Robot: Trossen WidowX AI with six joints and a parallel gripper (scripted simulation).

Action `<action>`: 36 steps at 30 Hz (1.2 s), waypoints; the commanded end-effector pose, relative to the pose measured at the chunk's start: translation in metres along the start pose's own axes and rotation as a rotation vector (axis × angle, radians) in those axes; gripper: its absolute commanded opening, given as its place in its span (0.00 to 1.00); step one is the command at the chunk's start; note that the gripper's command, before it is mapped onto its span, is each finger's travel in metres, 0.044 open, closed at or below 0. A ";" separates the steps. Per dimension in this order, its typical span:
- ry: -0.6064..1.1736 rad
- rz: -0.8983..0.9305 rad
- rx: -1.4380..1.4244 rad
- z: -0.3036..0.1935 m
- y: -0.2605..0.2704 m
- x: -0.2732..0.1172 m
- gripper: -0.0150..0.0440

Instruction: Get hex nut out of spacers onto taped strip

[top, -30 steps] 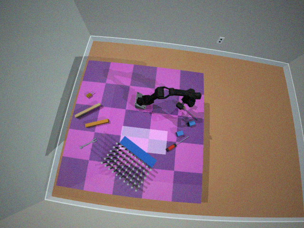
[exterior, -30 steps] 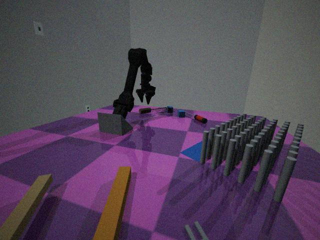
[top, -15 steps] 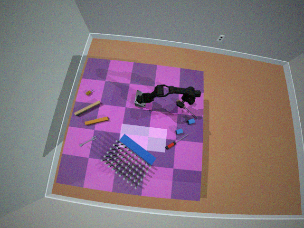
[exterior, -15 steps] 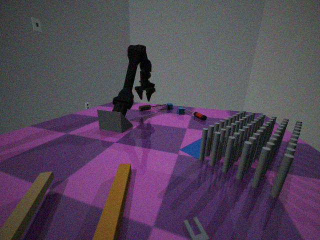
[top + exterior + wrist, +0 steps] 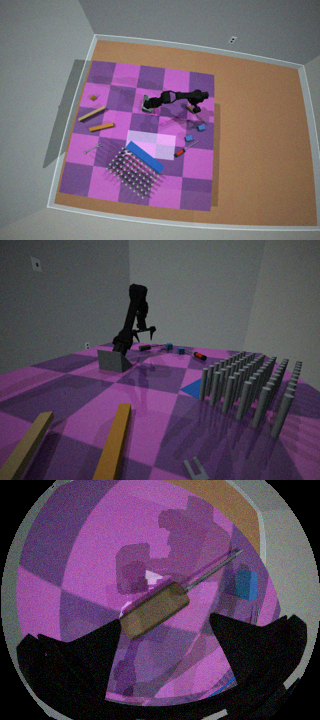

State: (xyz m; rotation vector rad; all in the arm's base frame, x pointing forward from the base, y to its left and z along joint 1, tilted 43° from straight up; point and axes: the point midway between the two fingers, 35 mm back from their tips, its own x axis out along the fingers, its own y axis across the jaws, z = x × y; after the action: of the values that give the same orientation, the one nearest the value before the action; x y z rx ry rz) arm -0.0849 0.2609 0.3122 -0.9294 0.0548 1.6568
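My gripper (image 5: 145,340) (image 5: 166,621) is open and empty, above the brown-handled tool. That tool's brown handle (image 5: 189,108) (image 5: 144,347) (image 5: 157,610) lies on the table, slanted across the space between the fingers in the wrist view; its thin shaft (image 5: 212,569) points away to the upper right. A red-handled tool (image 5: 179,152) (image 5: 200,355) lies beside the blue strip's right end. The blue taped strip (image 5: 145,156) (image 5: 192,389) runs along the front of the standing grey spacers (image 5: 142,197) (image 5: 283,415). I cannot make out the hex nut among them.
Two blue blocks (image 5: 201,127) (image 5: 188,138) (image 5: 169,346) (image 5: 180,350) lie near the two tools. A tan bar (image 5: 92,113) (image 5: 28,445), an orange bar (image 5: 101,127) (image 5: 113,444), a grey forked piece (image 5: 90,149) and a small yellow part (image 5: 93,97) lie left in the top view.
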 end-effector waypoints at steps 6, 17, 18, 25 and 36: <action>0.007 -0.248 -1.155 -0.003 0.004 -0.003 1.00; 0.148 -0.383 -1.791 -0.008 0.007 -0.007 1.00; 0.166 -0.392 -1.848 -0.008 0.007 -0.007 1.00; 0.226 -0.414 -2.032 -0.010 0.008 -0.009 1.00; 0.226 -0.414 -2.032 -0.010 0.008 -0.009 1.00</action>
State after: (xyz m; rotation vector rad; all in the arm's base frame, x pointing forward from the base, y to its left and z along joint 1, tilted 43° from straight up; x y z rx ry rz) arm -0.0875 0.2476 0.3063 -2.2578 -1.7720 0.7565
